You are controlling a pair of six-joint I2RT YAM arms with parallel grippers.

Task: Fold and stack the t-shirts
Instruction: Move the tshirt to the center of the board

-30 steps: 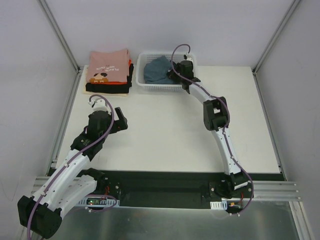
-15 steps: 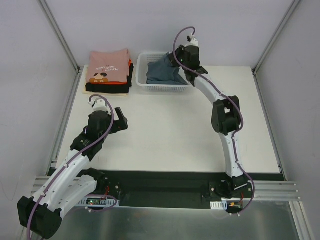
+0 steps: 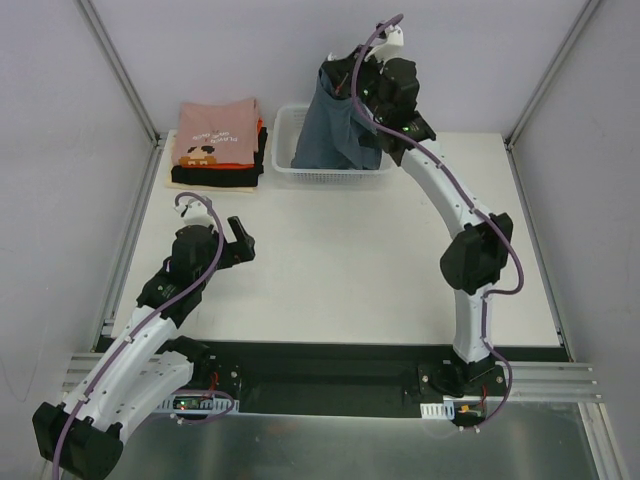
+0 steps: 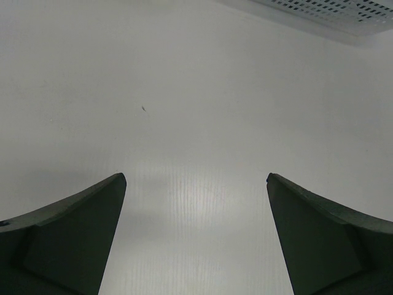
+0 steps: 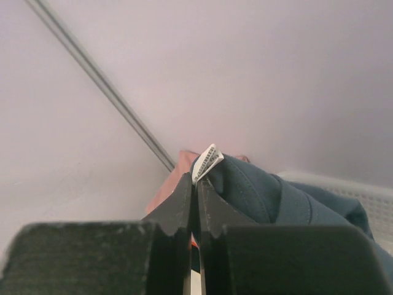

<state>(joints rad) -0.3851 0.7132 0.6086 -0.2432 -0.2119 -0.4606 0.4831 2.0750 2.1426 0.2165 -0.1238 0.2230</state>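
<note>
My right gripper (image 3: 345, 77) is shut on the slate blue-grey t-shirt (image 3: 338, 125) and holds it up above the white mesh basket (image 3: 283, 140); the cloth hangs down into the basket. In the right wrist view my jaws (image 5: 196, 181) pinch the shirt (image 5: 276, 196) at its white label (image 5: 207, 161). A stack of folded t-shirts (image 3: 215, 140), pink on top over orange-red and black, lies at the back left. My left gripper (image 3: 238, 243) is open and empty, low over bare table (image 4: 196, 123).
The basket's edge shows at the top of the left wrist view (image 4: 331, 9). Grey enclosure walls and metal posts (image 3: 120, 70) ring the white table (image 3: 340, 260).
My right gripper has risen from inside the basket, lifting the blue-grey t-shirt up with it. My left gripper has shifted slightly.
</note>
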